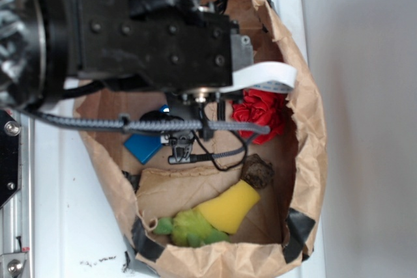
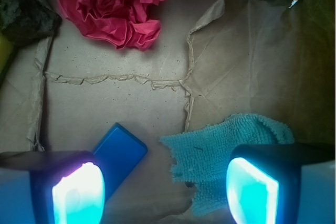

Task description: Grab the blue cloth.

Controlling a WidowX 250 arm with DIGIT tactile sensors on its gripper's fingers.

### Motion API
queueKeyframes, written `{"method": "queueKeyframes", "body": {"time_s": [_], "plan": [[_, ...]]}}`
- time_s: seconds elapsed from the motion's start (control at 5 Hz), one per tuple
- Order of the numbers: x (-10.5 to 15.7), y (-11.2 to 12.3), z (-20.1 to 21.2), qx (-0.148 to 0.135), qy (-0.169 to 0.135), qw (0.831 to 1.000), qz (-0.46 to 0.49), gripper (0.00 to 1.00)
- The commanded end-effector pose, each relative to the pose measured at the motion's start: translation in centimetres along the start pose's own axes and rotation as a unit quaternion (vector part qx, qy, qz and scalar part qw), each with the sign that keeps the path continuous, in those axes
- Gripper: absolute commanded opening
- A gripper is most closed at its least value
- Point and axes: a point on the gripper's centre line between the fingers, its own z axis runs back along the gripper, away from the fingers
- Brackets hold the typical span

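Gripper [image 2: 165, 192] open, above paper bag [image 2: 121, 114] floor; blue cloth [image 2: 220, 150] near one finger, blue block [image 2: 118, 153] near the other.

In the exterior view the arm [image 1: 130, 24] hides the blue cloth. In the wrist view, the cloth [image 2: 220, 150] is partly covered at 5 o'clock by a fingertip [image 2: 252, 192]; the bottom edge crops both fingertips.

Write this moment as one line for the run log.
tool: open, empty | blue cloth: flat on bag floor, partly between fingers, not grasped | blue block: beside one finger | phase: approach
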Motion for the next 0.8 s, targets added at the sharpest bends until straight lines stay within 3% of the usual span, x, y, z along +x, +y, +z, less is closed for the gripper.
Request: {"method": "queueKeyframes", "body": {"time_s": [0.0, 0.2, 0.6], "plan": [[0.1, 1.1, 0.4, 0.006, -0.006, 1.0, 0.013, 1.0], [0.1, 1.0, -0.7, 0.014, -0.002, 0.995, 0.1, 1.0], [0.3, 2.2, -0.8, -0.014, 0.021, 0.977, 0.213, 1.0]]}}
